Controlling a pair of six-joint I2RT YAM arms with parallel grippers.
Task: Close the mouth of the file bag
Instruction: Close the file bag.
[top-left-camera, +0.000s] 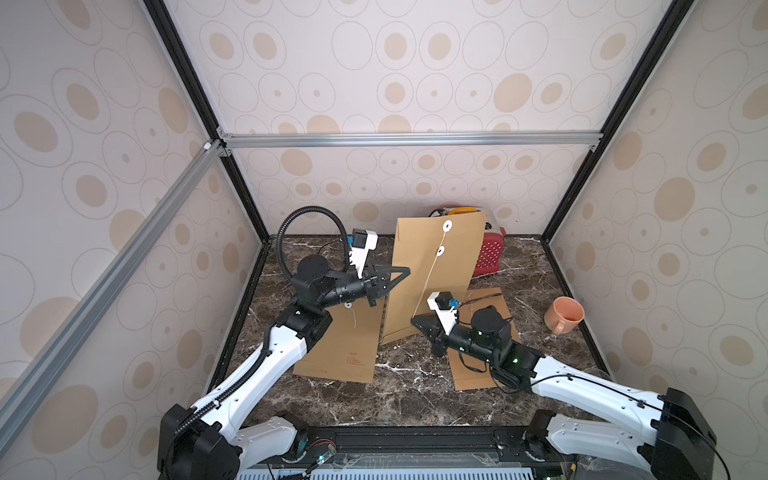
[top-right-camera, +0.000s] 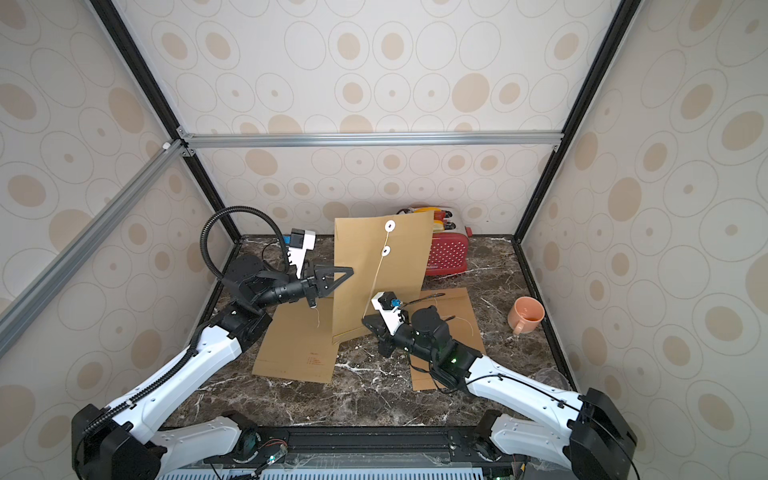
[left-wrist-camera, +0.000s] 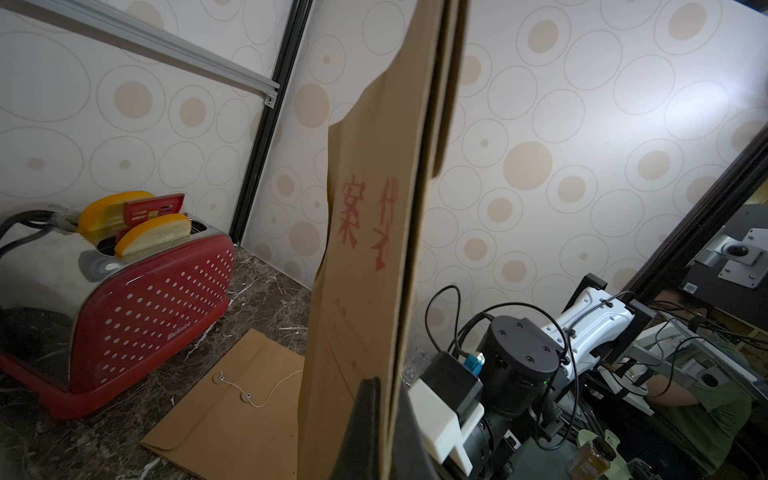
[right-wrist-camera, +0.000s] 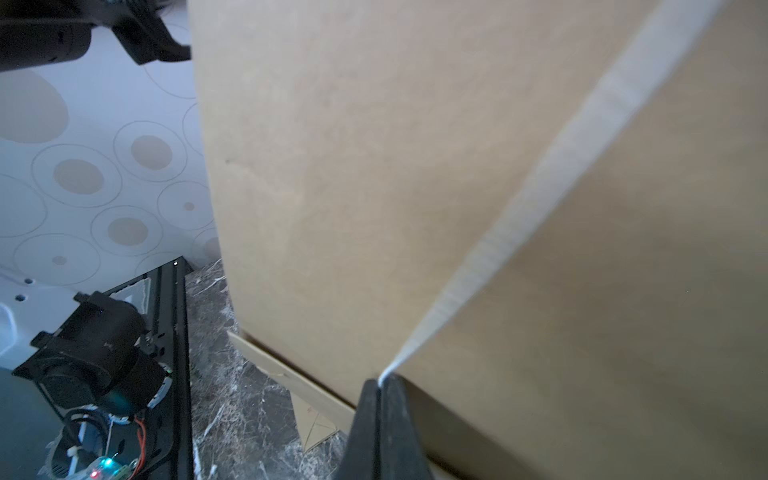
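In both top views the flat brown paper file bag (top-left-camera: 415, 249) stands upright at centre. The left gripper (top-left-camera: 405, 272) clamps its left edge; the right gripper (top-left-camera: 414, 321) pinches the thin white string (top-left-camera: 430, 278).

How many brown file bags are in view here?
3. The upright bag stands mid-table, held by the left gripper; the left bag lies flat under the left arm; the right bag under the right arm. More may hide underneath.
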